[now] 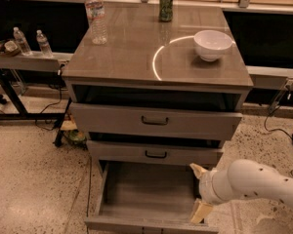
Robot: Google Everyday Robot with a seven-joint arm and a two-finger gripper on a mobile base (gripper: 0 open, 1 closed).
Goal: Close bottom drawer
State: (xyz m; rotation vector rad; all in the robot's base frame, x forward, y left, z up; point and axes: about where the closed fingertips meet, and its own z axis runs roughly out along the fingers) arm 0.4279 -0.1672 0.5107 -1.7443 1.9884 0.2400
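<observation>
While the lowest grey wood-grain drawer [146,191] is standing pulled far out, the tan two-finger gripper [197,193] is hovering at its right wall, fingers spread apart.

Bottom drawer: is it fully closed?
No. The bottom drawer is pulled far out with its bare inside showing, and the gripper is at its right wall, fingers spread.

White, dark-dotted arm [254,182] with tan-fingered claw [196,194], lower right.
</observation>
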